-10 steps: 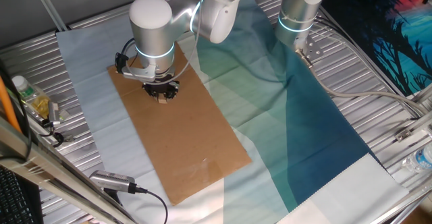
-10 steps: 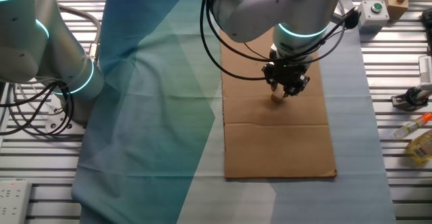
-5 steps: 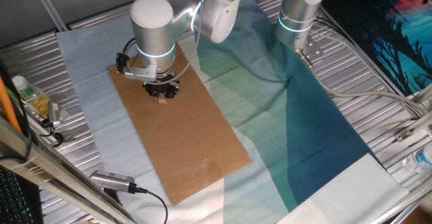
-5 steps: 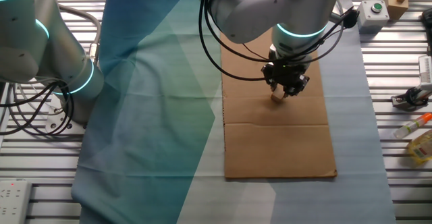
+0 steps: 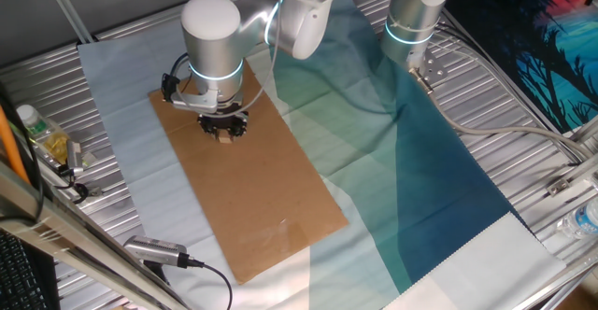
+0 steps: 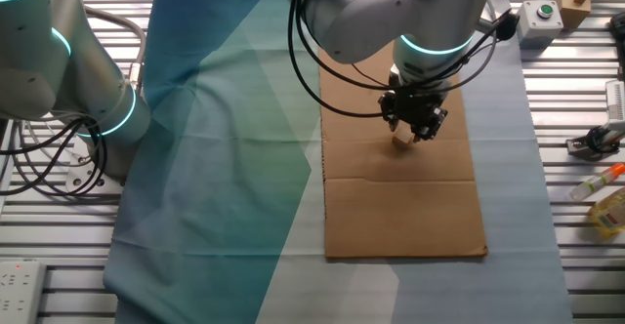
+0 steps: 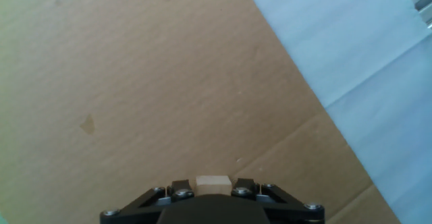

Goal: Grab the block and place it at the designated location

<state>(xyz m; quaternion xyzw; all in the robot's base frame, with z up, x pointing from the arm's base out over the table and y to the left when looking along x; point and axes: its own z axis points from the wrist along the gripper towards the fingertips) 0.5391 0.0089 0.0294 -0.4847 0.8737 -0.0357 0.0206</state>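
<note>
I see the small light-tan wooden cube (image 7: pixel 212 182) gripped between the fingers of the black two-finger claw (image 7: pixel 212 185), low over the flat brown cardboard sheet (image 7: pixel 135 82) on the surface. The black target dot appears in no view, so I cannot tell its bearing from the claw.

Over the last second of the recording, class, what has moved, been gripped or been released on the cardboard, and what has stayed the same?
The gripper has stayed still above the cardboard sheet, holding the block between its fingers. Nothing was newly gripped or let go: the block was already held a second ago. The cardboard, the blue-green cloth and the clutter at the table's edges have not moved. No black dot shows in any view.
</note>
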